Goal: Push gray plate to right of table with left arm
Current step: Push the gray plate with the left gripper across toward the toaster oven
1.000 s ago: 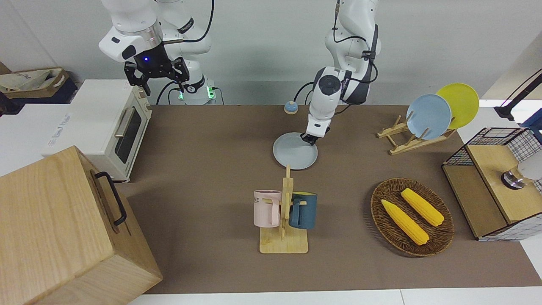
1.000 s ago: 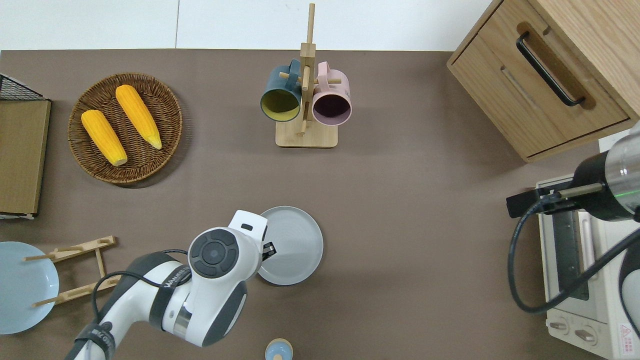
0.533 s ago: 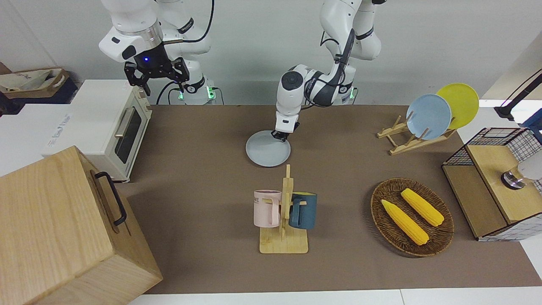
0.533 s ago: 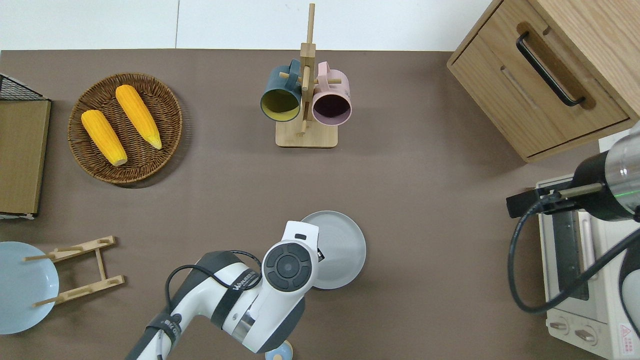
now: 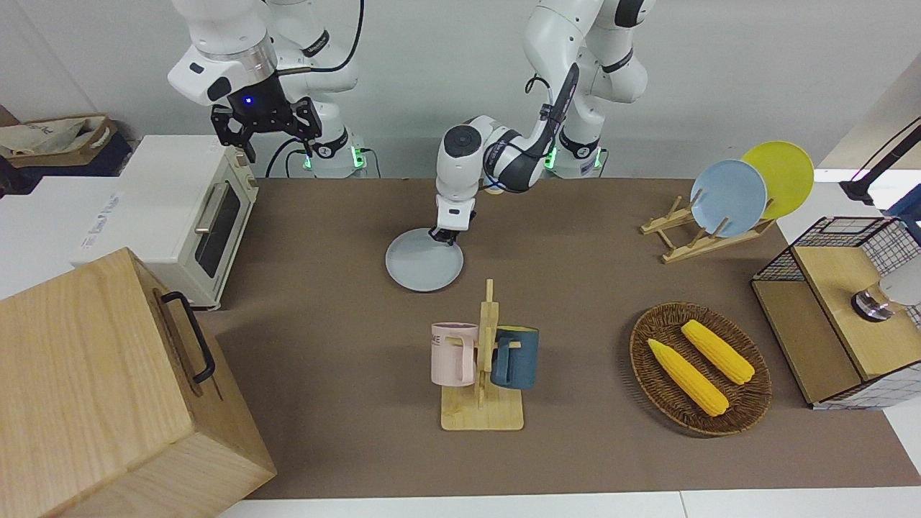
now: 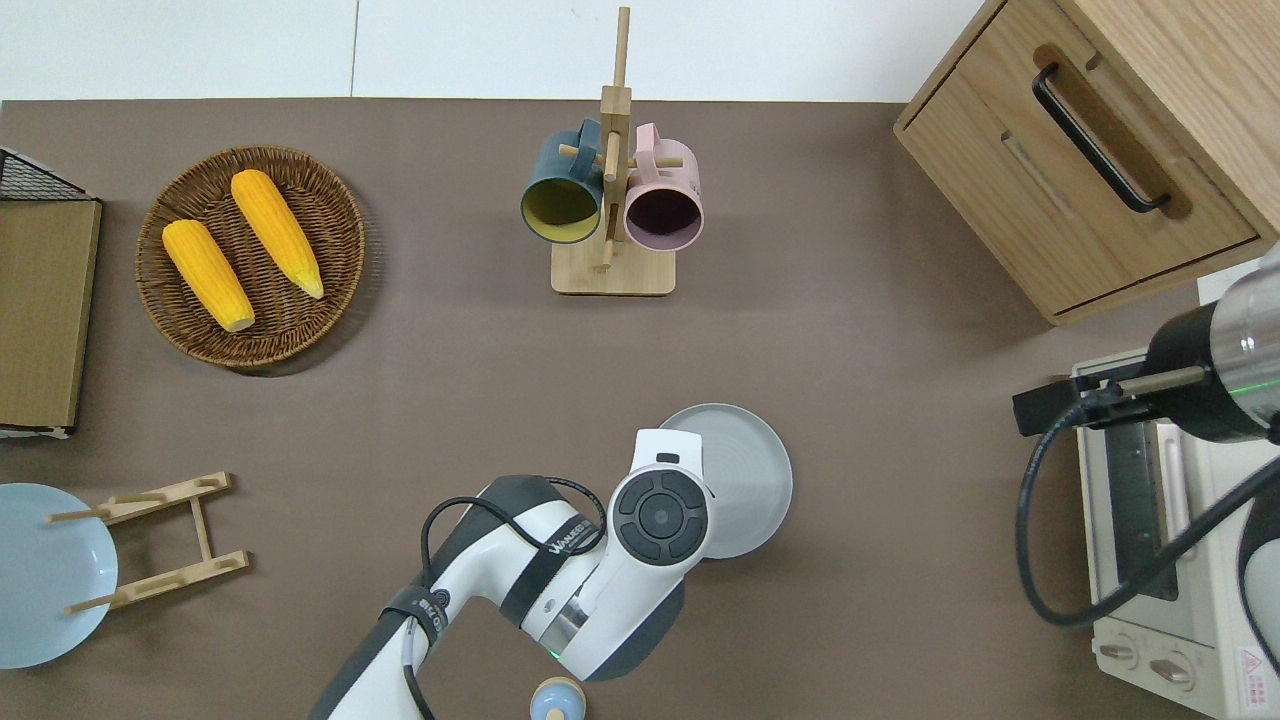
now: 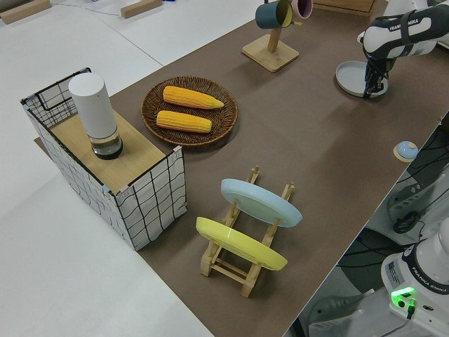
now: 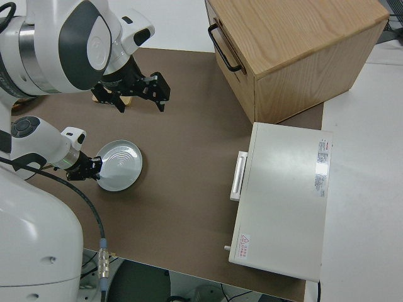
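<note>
The gray plate (image 5: 423, 260) lies flat on the brown table (image 5: 324, 324), nearer to the robots than the mug rack. It also shows in the overhead view (image 6: 745, 485), the left side view (image 7: 353, 75) and the right side view (image 8: 121, 163). My left gripper (image 5: 445, 237) points down and touches the plate at the part of its rim toward the left arm's end (image 8: 92, 170). In the overhead view the wrist hides it. My right gripper (image 5: 280, 144) is parked, open and empty.
A mug rack (image 5: 483, 360) with a pink and a blue mug stands farther from the robots than the plate. A toaster oven (image 5: 191, 216) and a wooden cabinet (image 5: 108, 388) fill the right arm's end. A corn basket (image 5: 699, 368), plate rack (image 5: 727, 198) and wire shelf (image 5: 842, 309) stand at the left arm's end.
My left gripper has slid the gray plate along the table toward the right arm's end. The right arm has not moved.
</note>
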You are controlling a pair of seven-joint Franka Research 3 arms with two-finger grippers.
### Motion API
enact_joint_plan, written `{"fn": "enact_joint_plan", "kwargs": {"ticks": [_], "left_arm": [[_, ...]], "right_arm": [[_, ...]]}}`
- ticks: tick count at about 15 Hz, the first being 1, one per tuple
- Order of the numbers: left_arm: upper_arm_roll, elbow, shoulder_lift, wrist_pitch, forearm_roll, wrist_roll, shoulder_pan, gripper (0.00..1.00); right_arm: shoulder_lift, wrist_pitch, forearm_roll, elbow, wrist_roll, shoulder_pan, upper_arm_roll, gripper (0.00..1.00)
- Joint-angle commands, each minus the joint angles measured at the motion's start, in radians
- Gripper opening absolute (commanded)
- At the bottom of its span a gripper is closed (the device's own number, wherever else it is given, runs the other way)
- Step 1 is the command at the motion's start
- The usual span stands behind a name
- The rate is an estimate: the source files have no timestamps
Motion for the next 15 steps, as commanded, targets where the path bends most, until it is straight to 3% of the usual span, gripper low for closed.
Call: {"fn": "enact_joint_plan", "kwargs": {"ticks": [1, 2, 3, 4, 5, 6, 9, 13, 15], "left_arm": [[0.004, 0.052, 0.059, 0.006, 0.004, -0.053, -0.033, 0.00], [0.004, 0.053, 0.059, 0.006, 0.004, -0.051, -0.037, 0.03], [0.004, 0.053, 0.059, 0.006, 0.004, -0.051, -0.037, 0.18], [0.004, 0.056, 0.059, 0.006, 0.006, -0.050, -0.037, 0.43], [0.006, 0.066, 0.058, 0.006, 0.012, -0.045, -0.037, 0.81], [0.004, 0.070, 0.058, 0.005, 0.024, -0.047, -0.037, 1.00], [0.004, 0.086, 0.056, 0.000, 0.027, -0.047, -0.037, 1.00], [0.007, 0.153, 0.044, -0.138, 0.061, -0.034, -0.030, 1.00], [0.021, 0.159, 0.008, -0.185, 0.061, 0.021, -0.020, 1.00]], "right_arm": [[-0.003, -0.016, 0.004, 0.009, 0.013, -0.020, 0.017, 0.983], [-0.003, -0.016, 0.006, 0.009, 0.013, -0.020, 0.017, 0.983], [-0.003, -0.016, 0.006, 0.009, 0.013, -0.020, 0.017, 0.983], [-0.003, -0.016, 0.006, 0.009, 0.013, -0.020, 0.016, 0.983], [-0.003, -0.016, 0.006, 0.009, 0.013, -0.020, 0.017, 0.983], [-0.003, -0.016, 0.004, 0.009, 0.013, -0.020, 0.016, 0.983], [-0.003, -0.016, 0.004, 0.009, 0.013, -0.020, 0.016, 0.983], [-0.003, -0.016, 0.006, 0.009, 0.013, -0.020, 0.017, 0.983], [-0.003, -0.016, 0.006, 0.009, 0.013, -0.020, 0.016, 0.983]]}}
